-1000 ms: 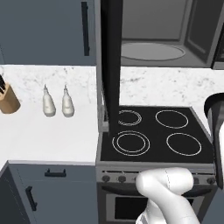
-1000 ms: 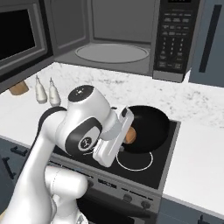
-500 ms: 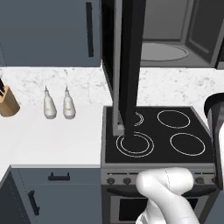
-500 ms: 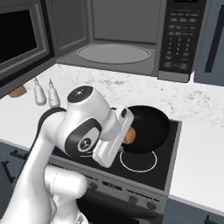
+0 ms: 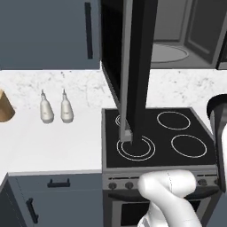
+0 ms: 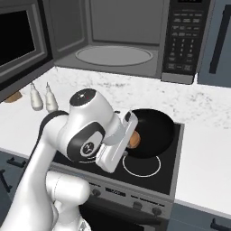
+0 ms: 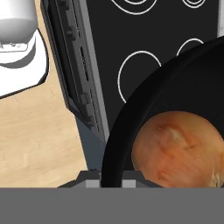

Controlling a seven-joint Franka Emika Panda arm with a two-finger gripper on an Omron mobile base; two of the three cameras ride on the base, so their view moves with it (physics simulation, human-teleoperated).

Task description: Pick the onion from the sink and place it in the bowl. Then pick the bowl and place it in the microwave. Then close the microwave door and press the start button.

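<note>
Black is the one bowl (image 6: 151, 132), held above the stovetop (image 6: 149, 167) over its front edge, and in it sits the one onion (image 7: 177, 148), orange-brown and round, resting against the bowl's near wall in the hand view. One gripper (image 7: 111, 179) has its jaws drawn tight on the bowl's rim, one finger on either side of the wall (the fingertips barely rise above the bottom of the hand view), so the bowl with the onion inside hangs from the hand. One microwave (image 6: 122, 40) is mounted above the counter (image 6: 212, 113), its grey inside bare to view with one round pale turntable (image 6: 113, 55) on the floor. Its one microwave door (image 5: 138, 66) stands swung open, edge-on in the left base view, reaching down in front of the stovetop's rear-left corner. Four white cooking rings can be counted on the stovetop in the left base view, two at the back edge and two at the front. Two pale bottles (image 5: 55, 107) stand side by side on the counter, left of the stovetop, and one brown block (image 5: 4, 107) sits at the counter's far left edge. The microwave's keypad (image 6: 182, 43) carries rows of small buttons, but the writing on them is too small to read.
</note>
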